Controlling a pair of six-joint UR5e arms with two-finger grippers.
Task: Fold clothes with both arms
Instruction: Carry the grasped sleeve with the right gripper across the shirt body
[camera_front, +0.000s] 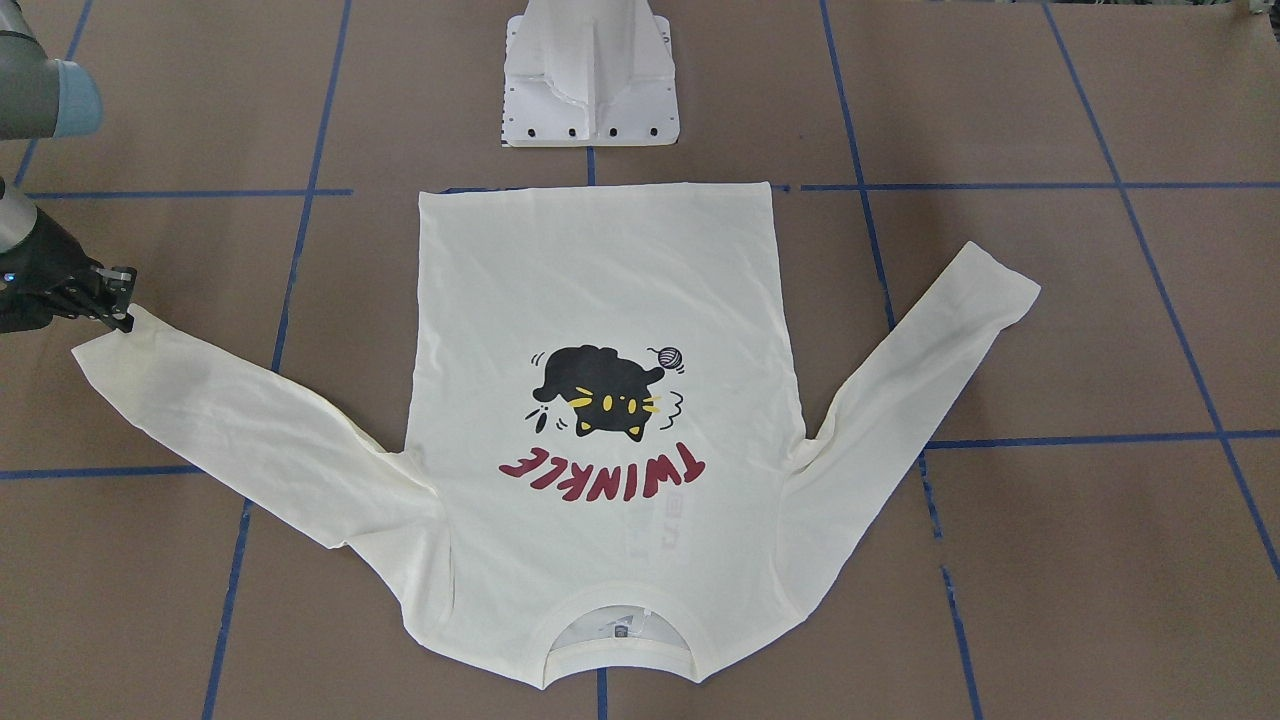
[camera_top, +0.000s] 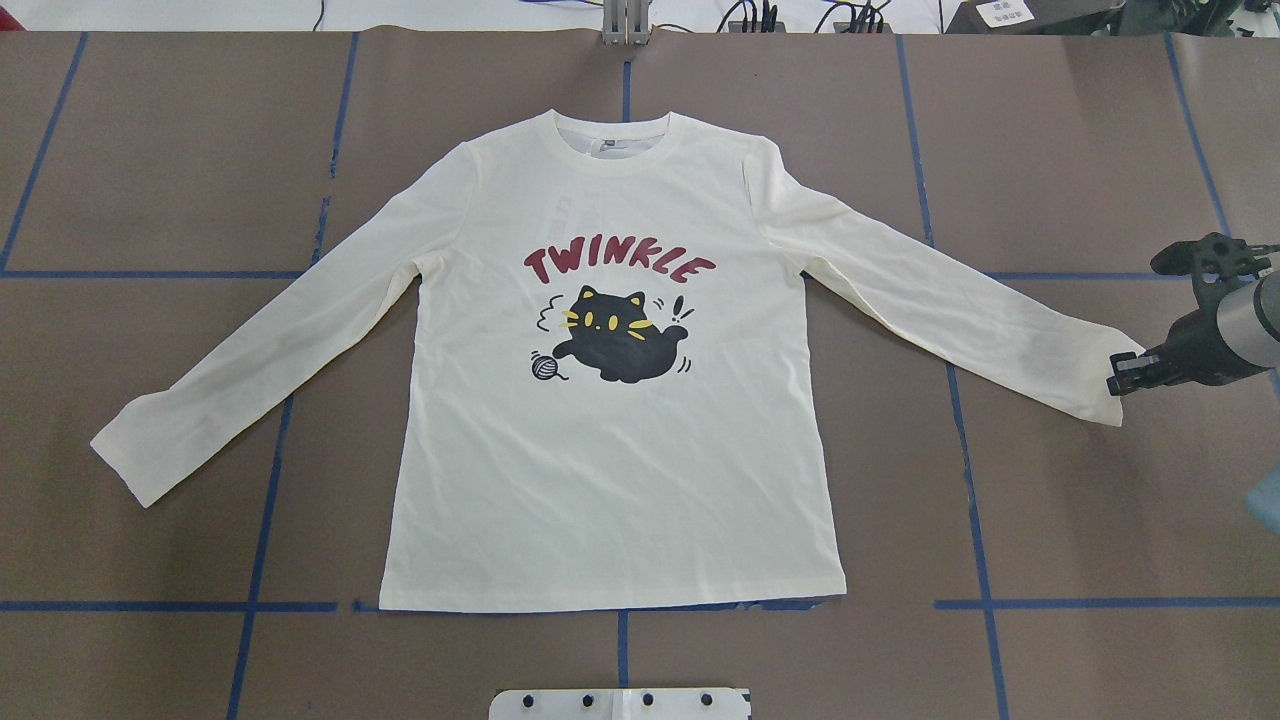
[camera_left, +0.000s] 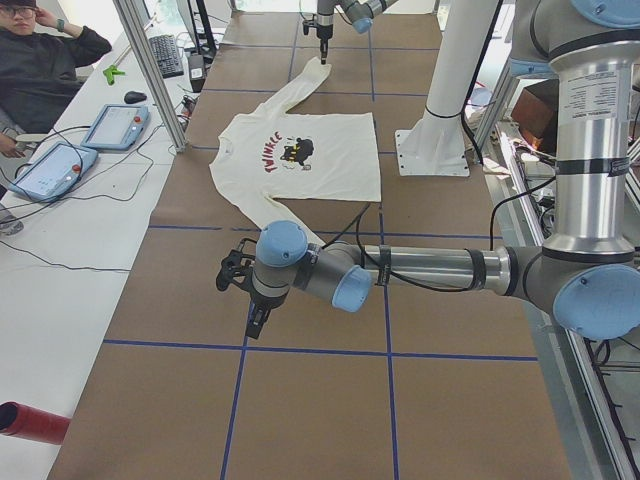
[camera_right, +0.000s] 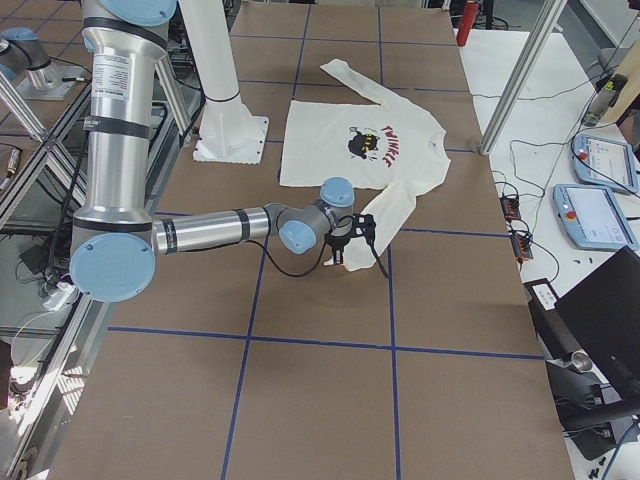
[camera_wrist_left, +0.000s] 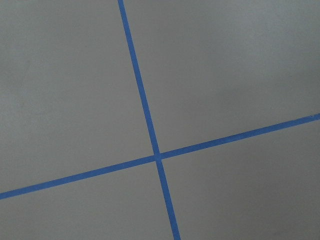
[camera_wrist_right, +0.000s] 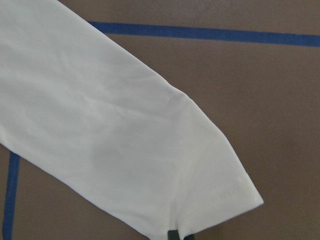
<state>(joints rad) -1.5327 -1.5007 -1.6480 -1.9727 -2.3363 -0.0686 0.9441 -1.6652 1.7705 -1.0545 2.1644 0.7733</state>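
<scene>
Only the left side view catches the left gripper (camera_left: 256, 322), high over bare table (camera_left: 320, 400) at lower middle, apart from the shirt (camera_left: 300, 160). I cannot tell whether it is open, and its wrist camera shows just crossed blue tape (camera_wrist_left: 156, 157). Overhead, the shirt lies flat and print-up at centre. Its long axis runs from the collar (camera_top: 620, 135) at top to the hem at bottom, with the sleeves spread toward lower left and lower right. The right gripper (camera_top: 1122, 376) sits at the right-hand cuff (camera_wrist_right: 225, 195); it is closed on the cloth. Red letters (camera_top: 618, 262) read "TWINKLE" above a black cat (camera_top: 625, 345).
</scene>
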